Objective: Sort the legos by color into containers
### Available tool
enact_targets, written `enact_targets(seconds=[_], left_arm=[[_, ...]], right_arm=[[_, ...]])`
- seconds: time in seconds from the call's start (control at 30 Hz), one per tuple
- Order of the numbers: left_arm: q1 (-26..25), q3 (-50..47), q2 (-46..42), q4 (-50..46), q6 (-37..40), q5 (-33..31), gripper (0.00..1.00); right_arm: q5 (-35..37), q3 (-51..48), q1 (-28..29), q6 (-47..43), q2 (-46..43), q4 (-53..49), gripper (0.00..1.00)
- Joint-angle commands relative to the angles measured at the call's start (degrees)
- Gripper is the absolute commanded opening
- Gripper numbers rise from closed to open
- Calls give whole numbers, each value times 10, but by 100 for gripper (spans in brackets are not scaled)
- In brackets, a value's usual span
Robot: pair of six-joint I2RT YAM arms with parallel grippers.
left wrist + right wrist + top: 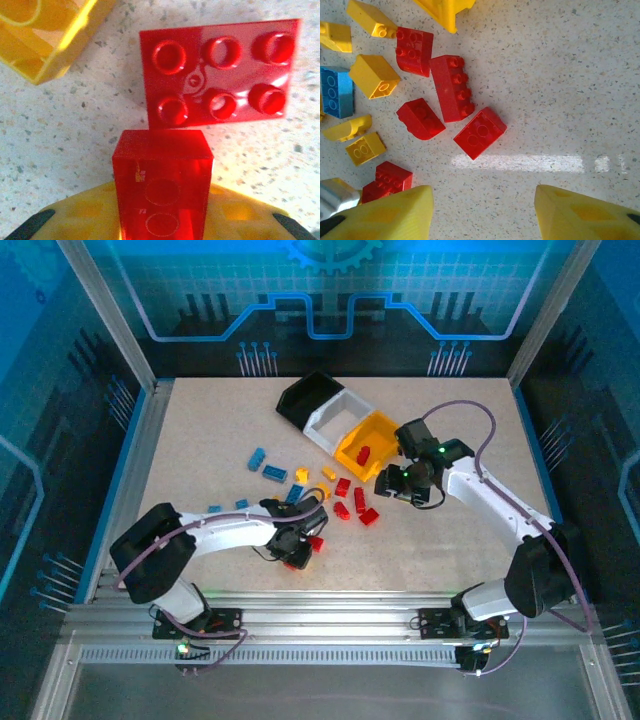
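Note:
In the left wrist view a red lego (162, 185) lies upside down between my left gripper's (162, 205) yellow fingers (75, 217), which are shut on it. A flat red six-stud lego (220, 75) lies just beyond it. From above, the left gripper (303, 546) is at the table's front centre. My right gripper (395, 483) is open beside the yellow container (380, 427), which holds a red lego (364, 452). Joined to it are the white container (335, 420) and the black container (305, 395). The right gripper (482, 215) hangs over bare table near a red lego (480, 132).
Loose legos lie between the arms: red ones (359, 500), yellow ones (302, 475) and blue ones (275, 474) further left. A yellow lego (45, 35) lies near the left gripper. Metal frame rails (140, 450) border the table.

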Motion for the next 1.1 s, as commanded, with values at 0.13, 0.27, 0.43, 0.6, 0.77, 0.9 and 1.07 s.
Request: enact_targets(seconds=[0.13, 0.27, 0.43, 0.6, 0.77, 0.9, 1.07], left_arm=[[42, 1, -129, -33, -52, 46, 33], [123, 50, -150, -25, -60, 103, 33], [185, 187, -51, 6, -55, 178, 32], [189, 370, 109, 6, -48, 217, 32], [189, 556, 264, -25, -37, 220, 32], [188, 691, 363, -60, -39, 222, 32], [189, 788, 442, -67, -47, 230, 33]], right_arm=[[10, -9, 6, 2, 6, -8, 58], [11, -20, 6, 3, -6, -8, 58], [14, -51, 5, 2, -38, -19, 59], [7, -109, 1, 14, -88, -19, 58], [-9, -157, -17, 28, -136, -14, 59], [-21, -192, -33, 32, -167, -13, 59], [-32, -218, -43, 38, -178, -15, 59]])
